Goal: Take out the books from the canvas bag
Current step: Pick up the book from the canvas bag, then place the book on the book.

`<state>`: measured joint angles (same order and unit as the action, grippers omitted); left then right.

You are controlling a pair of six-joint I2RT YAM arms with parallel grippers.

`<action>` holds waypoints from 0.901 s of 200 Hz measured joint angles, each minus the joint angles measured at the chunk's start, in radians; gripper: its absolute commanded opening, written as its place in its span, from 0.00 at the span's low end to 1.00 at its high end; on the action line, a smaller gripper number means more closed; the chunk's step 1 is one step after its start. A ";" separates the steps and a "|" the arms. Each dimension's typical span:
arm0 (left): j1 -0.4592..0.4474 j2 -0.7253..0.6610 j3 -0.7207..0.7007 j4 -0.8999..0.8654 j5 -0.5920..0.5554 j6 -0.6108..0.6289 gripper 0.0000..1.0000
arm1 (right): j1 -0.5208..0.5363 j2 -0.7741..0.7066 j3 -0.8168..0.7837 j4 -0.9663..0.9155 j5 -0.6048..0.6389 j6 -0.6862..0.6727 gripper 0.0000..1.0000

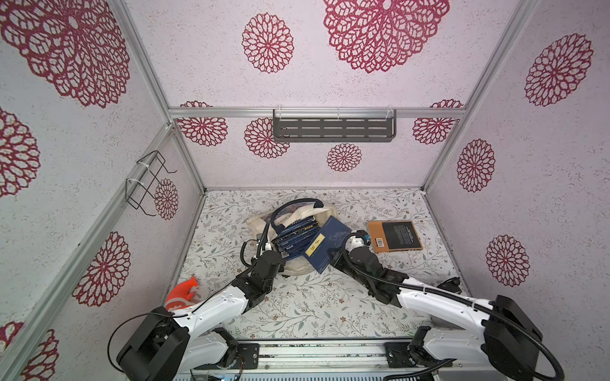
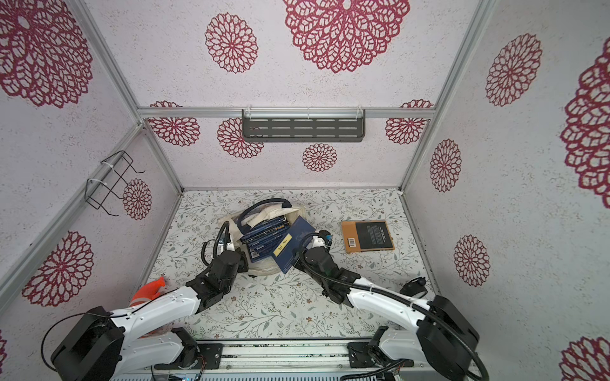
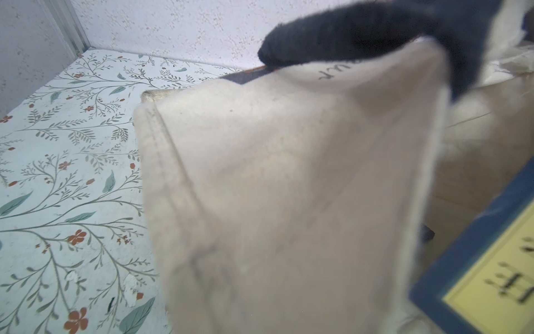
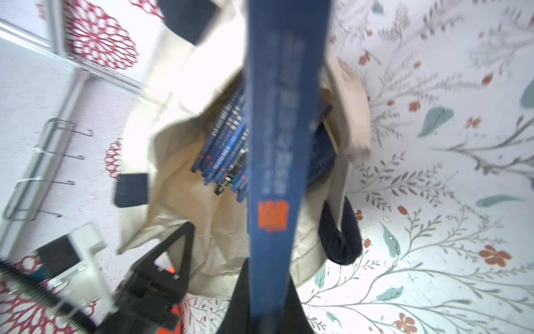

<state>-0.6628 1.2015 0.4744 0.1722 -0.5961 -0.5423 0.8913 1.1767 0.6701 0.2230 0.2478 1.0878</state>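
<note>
While the left gripper [image 1: 274,250] pinches the floppy cream canvas bag [image 1: 259,221], the right gripper [image 4: 268,292] clamps a thin dark blue paperback [image 1: 326,244] (stiff, light, likely slick) by its spine edge, fully out of it.

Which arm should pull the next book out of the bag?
Right: the right pincer is shut on the blue book already out of the bag; the left pincer is pinching the bag's edge.

Grey slotted shelf [image 1: 334,129], black wire rack [image 1: 148,183], orange object [image 1: 185,292]
</note>
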 measured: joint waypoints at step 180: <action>-0.007 0.003 0.001 -0.013 -0.012 0.004 0.00 | -0.713 -0.218 -0.194 0.054 -0.097 -0.090 0.00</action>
<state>-0.6701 1.2049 0.4755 0.1593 -0.6079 -0.5385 0.1780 0.9585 0.4759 0.2771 0.1509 0.9974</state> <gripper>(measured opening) 0.071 0.103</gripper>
